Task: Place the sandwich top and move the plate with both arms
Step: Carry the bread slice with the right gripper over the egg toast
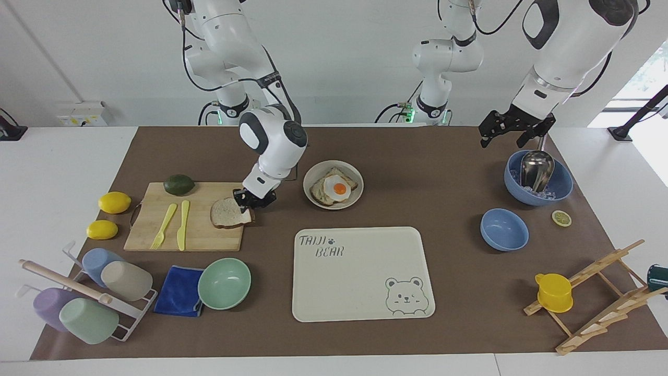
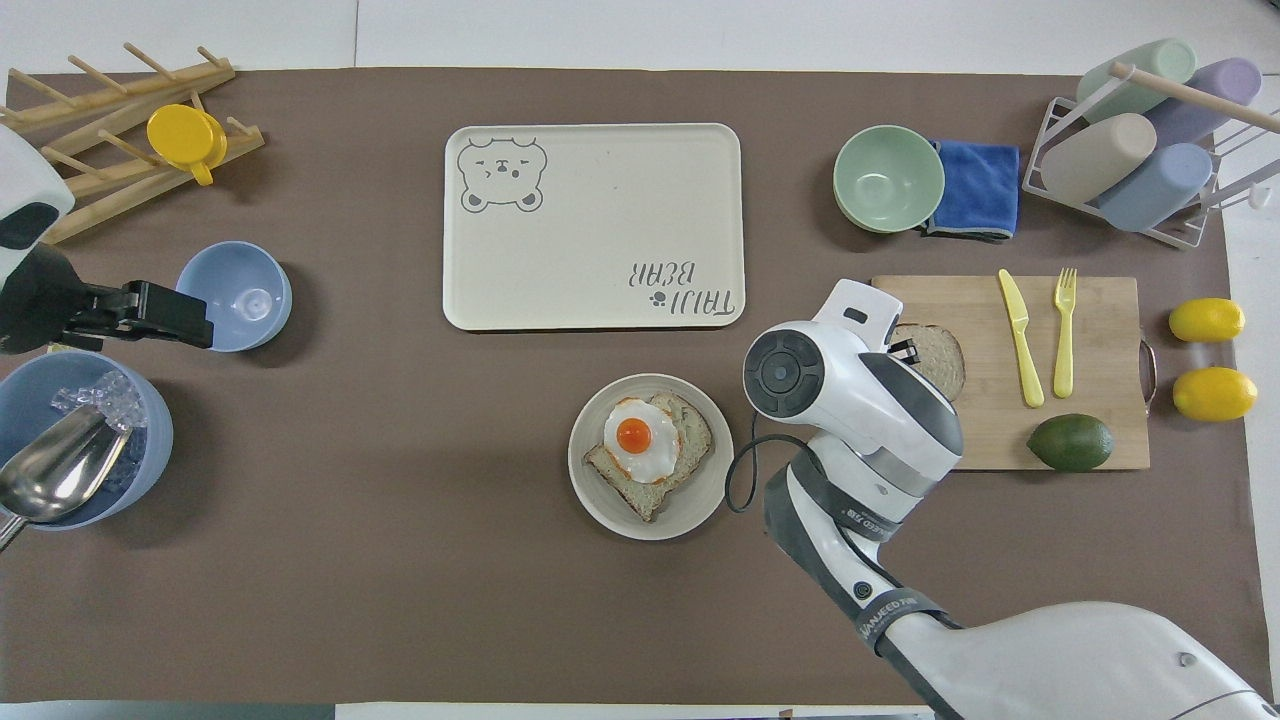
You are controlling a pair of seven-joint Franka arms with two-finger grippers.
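Note:
The sandwich top (image 1: 225, 213) (image 2: 943, 357), a pale speckled slice with a brown crust, lies on the wooden cutting board (image 1: 156, 230) (image 2: 1100, 440). My right gripper (image 1: 251, 203) is shut on the slice's edge toward the plate, and that edge is slightly raised. From overhead the right wrist hides most of that grip. The off-white plate (image 1: 313, 175) (image 2: 600, 500) holds toast with a fried egg (image 1: 339, 188) (image 2: 635, 437) beside the board. My left gripper (image 1: 514, 134) (image 2: 172, 312) hangs open in the air over the rim of the large blue bowl (image 1: 561, 188) (image 2: 150, 470) and waits.
A cream bear tray (image 1: 360, 282) lies farther from the robots than the plate. On the board are a yellow knife (image 1: 182, 224), a fork (image 1: 163, 225) and an avocado (image 1: 179, 184). A green bowl (image 1: 224, 283), a blue cloth, a cup rack, lemons, a small blue bowl (image 1: 504, 228) and a wooden rack stand around.

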